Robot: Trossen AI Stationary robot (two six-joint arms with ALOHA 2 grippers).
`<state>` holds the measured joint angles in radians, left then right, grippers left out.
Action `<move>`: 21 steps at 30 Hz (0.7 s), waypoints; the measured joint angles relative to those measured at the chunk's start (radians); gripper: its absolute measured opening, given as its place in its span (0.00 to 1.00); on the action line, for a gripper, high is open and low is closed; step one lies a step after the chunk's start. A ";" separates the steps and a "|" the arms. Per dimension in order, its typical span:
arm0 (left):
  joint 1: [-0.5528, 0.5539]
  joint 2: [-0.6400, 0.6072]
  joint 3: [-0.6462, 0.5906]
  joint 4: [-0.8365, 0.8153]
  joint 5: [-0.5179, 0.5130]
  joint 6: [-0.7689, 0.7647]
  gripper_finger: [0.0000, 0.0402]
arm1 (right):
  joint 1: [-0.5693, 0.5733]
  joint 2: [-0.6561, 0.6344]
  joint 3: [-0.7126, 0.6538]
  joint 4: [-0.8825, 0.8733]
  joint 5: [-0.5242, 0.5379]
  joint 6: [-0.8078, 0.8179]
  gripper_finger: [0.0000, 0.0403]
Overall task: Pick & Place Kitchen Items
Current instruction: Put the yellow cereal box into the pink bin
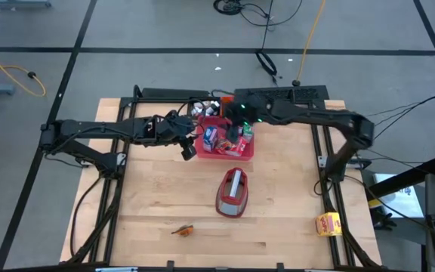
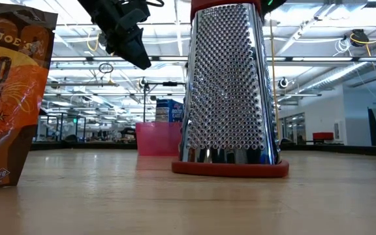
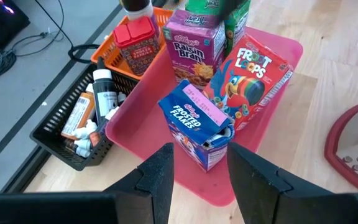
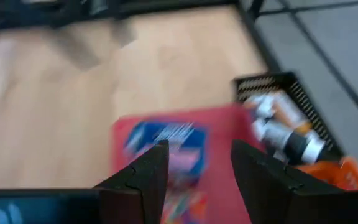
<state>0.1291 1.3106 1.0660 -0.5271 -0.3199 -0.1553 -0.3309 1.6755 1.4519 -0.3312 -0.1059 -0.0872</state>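
Waiting step: left gripper (image 3: 197,171) hovering, jaws released, above the Frosted Flakes carton (image 3: 197,130) standing in the pink tray (image 3: 272,106). Right gripper (image 4: 194,168) likewise released, over the same tray. Next: left gripper keeps hovering, right gripper moves away to the right.

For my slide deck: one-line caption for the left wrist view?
Left tool open above Frosted Flakes carton in the pink tray.

Even overhead light, faint shadows; the right wrist view is motion-blurred, the grater (image 2: 229,88) glints.
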 joint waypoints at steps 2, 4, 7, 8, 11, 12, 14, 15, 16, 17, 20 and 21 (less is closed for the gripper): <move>0.000 0.000 0.000 -0.001 0.000 0.000 0.37 | 0.040 -0.068 -0.027 -0.076 0.002 0.000 0.41; 0.000 0.000 0.000 -0.001 0.000 0.002 0.37 | 0.081 -0.137 -0.063 -0.123 0.002 0.019 0.41; 0.000 0.000 0.000 -0.001 0.000 0.003 0.37 | 0.147 -0.251 -0.125 -0.199 0.002 0.075 0.41; 0.000 0.000 0.000 -0.001 0.000 0.003 0.37 | 0.171 -0.288 -0.145 -0.220 0.002 0.098 0.41; 0.000 0.000 0.000 -0.001 0.000 0.003 0.37 | 0.247 -0.404 -0.218 -0.280 0.003 0.187 0.41; 0.000 0.000 0.000 -0.001 0.000 0.003 0.37 | 0.274 -0.439 -0.246 -0.286 0.003 0.220 0.41; 0.000 0.000 0.000 -0.001 0.000 0.000 0.37 | 0.331 -0.515 -0.308 -0.299 0.002 0.285 0.41; 0.000 0.000 0.000 -0.001 0.000 -0.001 0.37 | 0.358 -0.551 -0.340 -0.305 0.000 0.318 0.41; 0.000 0.000 0.000 -0.001 0.001 -0.002 0.37 | 0.384 -0.587 -0.369 -0.310 0.000 0.356 0.41; 0.000 0.000 0.000 -0.001 0.002 -0.004 0.37 | 0.408 -0.623 -0.397 -0.311 0.000 0.395 0.41; 0.000 0.000 0.000 0.000 0.002 -0.009 0.37 | 0.476 -0.718 -0.476 -0.317 -0.001 0.519 0.41; 0.000 0.000 0.000 0.000 0.003 -0.010 0.37 | 0.500 -0.746 -0.498 -0.316 -0.002 0.555 0.41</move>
<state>0.1291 1.3106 1.0660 -0.5274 -0.3172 -0.1653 0.1694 0.9295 0.9535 -0.6476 -0.1074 0.4681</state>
